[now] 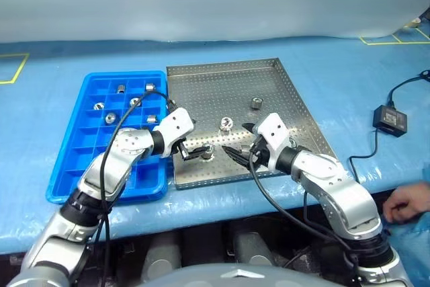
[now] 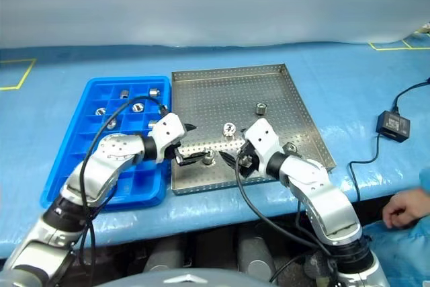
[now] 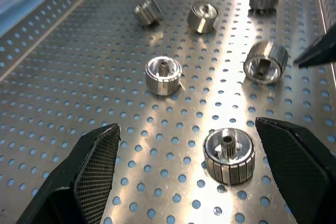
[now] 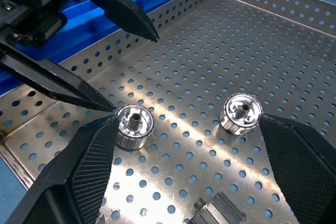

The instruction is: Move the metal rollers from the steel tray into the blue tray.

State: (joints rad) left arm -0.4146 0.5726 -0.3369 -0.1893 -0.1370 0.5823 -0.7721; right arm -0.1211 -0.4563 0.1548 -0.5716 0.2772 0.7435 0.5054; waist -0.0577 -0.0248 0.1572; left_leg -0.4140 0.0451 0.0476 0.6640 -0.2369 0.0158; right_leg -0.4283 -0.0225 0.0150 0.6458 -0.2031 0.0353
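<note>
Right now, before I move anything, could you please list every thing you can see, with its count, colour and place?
steel tray: one, silver, middle of table
blue tray: one, blue, touching the steel tray's left side
rollers in steel tray: six, shiny silver, scattered on the holed floor
rollers in blue tray: six, silver, far compartments, one each
black box: one, black, with cable, right of the steel tray
table cover: one, light blue
tape marks: yellow, far left and far right
person's hand: one, at the near right table edge
left claw: open, over steel tray
right claw: open, over steel tray
</note>
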